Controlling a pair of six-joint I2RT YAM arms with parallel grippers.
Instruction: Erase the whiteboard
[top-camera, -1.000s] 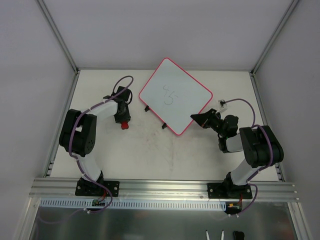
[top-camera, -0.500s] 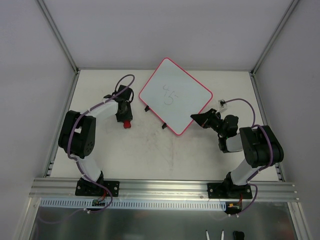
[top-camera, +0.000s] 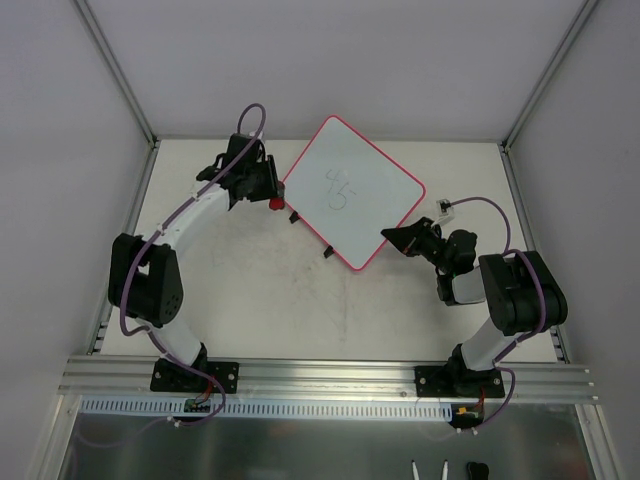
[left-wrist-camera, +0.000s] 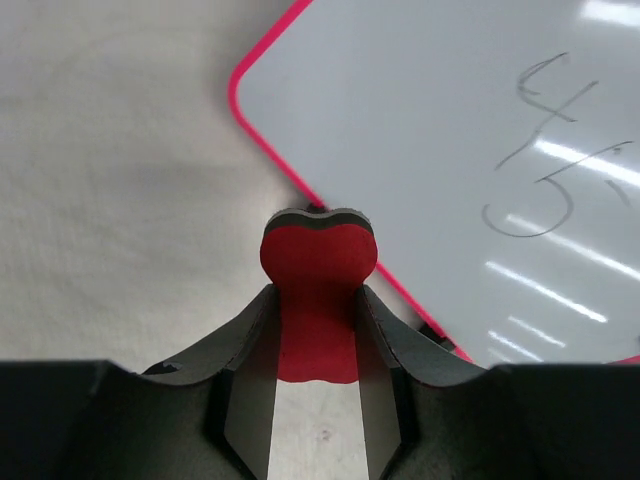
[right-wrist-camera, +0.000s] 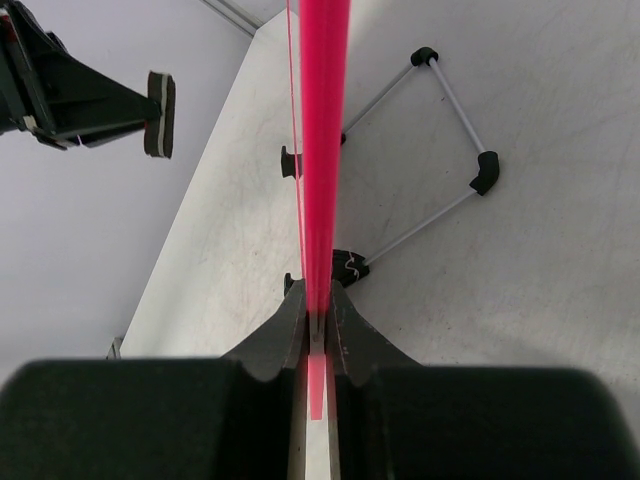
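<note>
Where the whiteboard (top-camera: 350, 192) lies turned like a diamond at the far middle of the table (top-camera: 260, 300), a grey "45" scribble (top-camera: 340, 190) marks its face and 2 black clips (top-camera: 293, 217) sit along its near-left edge. The right gripper (top-camera: 395, 238) is clamped on the board's pink rim (right-wrist-camera: 322, 150) at the near-right side — the jaws pinch it edge-on in the wrist view. The left gripper (left-wrist-camera: 316, 300) is closed on a red eraser (left-wrist-camera: 318, 270), whose dark felt tip sits just beside the board's left edge near the corner — whether they touch cannot be told.
</note>
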